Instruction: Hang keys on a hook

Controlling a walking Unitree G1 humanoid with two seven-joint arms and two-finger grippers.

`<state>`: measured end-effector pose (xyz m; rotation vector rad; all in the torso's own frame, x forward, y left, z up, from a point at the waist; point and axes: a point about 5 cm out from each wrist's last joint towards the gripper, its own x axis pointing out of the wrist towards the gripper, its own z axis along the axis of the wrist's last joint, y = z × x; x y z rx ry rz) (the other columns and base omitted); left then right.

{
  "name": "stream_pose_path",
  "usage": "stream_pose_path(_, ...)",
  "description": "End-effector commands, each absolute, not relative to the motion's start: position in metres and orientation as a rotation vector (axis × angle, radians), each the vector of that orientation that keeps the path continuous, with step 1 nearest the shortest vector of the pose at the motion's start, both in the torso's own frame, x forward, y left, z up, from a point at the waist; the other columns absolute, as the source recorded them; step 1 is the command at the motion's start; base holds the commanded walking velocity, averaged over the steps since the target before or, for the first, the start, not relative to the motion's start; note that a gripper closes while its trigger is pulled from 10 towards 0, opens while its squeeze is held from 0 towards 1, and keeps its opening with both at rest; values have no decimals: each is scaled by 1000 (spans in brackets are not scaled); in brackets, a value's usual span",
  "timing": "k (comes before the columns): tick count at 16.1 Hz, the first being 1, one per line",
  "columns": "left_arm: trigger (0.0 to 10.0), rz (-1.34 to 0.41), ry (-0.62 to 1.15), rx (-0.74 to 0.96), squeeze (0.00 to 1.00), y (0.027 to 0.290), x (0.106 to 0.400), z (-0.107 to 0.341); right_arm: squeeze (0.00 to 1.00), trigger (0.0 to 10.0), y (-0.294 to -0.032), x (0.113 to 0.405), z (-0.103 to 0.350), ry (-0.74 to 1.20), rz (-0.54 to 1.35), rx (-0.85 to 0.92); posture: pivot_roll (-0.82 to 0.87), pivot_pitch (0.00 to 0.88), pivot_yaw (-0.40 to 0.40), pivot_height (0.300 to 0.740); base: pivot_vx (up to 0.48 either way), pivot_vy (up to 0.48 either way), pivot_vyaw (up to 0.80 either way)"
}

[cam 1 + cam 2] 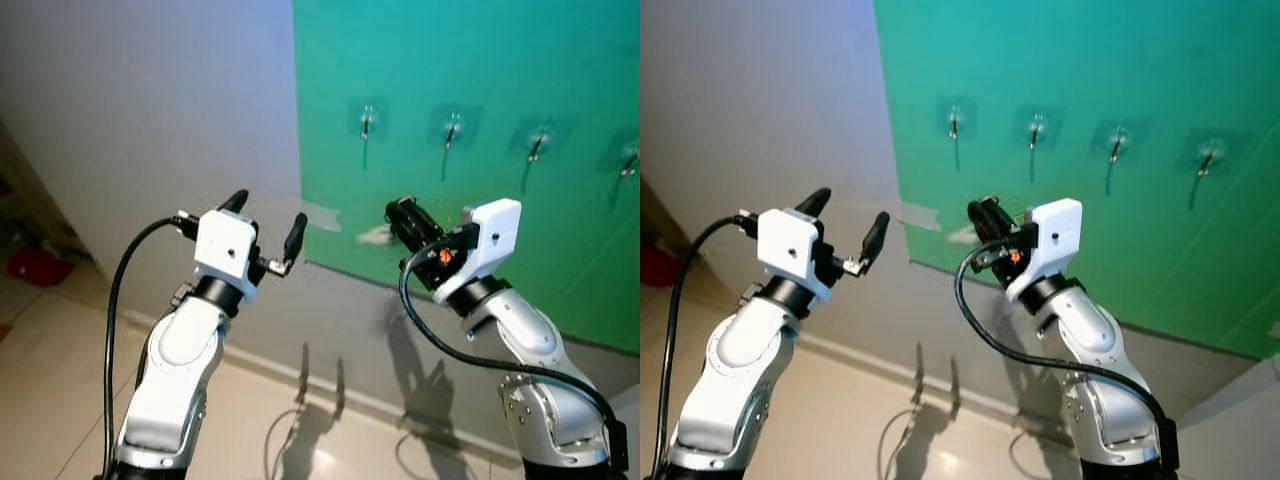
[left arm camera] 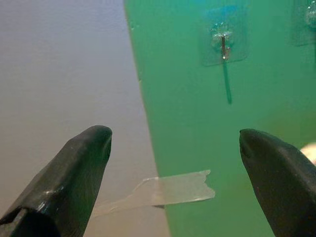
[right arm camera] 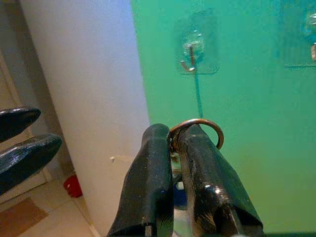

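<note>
A green sheet (image 1: 480,60) on the wall carries a row of clear stick-on hooks; the leftmost hook (image 1: 367,120) is nearest my arms. My right gripper (image 1: 400,212) is raised below and a little right of that hook, short of the wall, shut on the keys. In the right wrist view the copper key ring (image 3: 197,129) pokes out between the two black fingertips (image 3: 153,148), with the leftmost hook (image 3: 191,54) above it. My left gripper (image 1: 266,215) is held up open with nothing in it, near the sheet's left edge.
Three more hooks (image 1: 452,128) follow to the right along the sheet. A strip of clear tape (image 2: 173,190) holds the sheet's left edge to the grey wall (image 1: 150,100). Pale floor tiles (image 1: 50,380) lie below, with a red object (image 1: 35,265) at far left.
</note>
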<state>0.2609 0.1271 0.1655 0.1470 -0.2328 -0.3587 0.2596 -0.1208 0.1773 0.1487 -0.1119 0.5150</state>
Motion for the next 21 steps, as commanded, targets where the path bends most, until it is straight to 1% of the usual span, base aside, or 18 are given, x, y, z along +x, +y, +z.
stream_pose_path(1, 10000, -368, -238, 146, 0, 127, 261, 167, 0, 10000, -122, 260, 182, -127, 517, 169, -19, 0, 22, 740, 341, 0, 0)
stream_pose_path(3, 10000, -371, -238, 143, 0, 127, 261, 167, 0, 10000, -121, 260, 184, -135, 523, 172, -19, 0, 22, 740, 341, 0, 0)
stream_pose_path(8, 10000, -376, -232, 163, 0, 128, 259, 165, 0, 10000, -119, 256, 183, -132, 548, 187, -18, 0, 25, 740, 0, 0, 0)
stream_pose_path(16, 10000, -368, -228, 165, 0, 130, 262, 166, 0, 10000, -119, 260, 188, -148, 555, 194, -16, 0, 23, 740, 0, 0, 0)
stream_pose_path(21, 10000, -429, -231, 152, 0, 127, 258, 167, 0, 10000, -113, 264, 202, -186, 590, 187, -10, 0, 14, 740, 0, 0, 0)
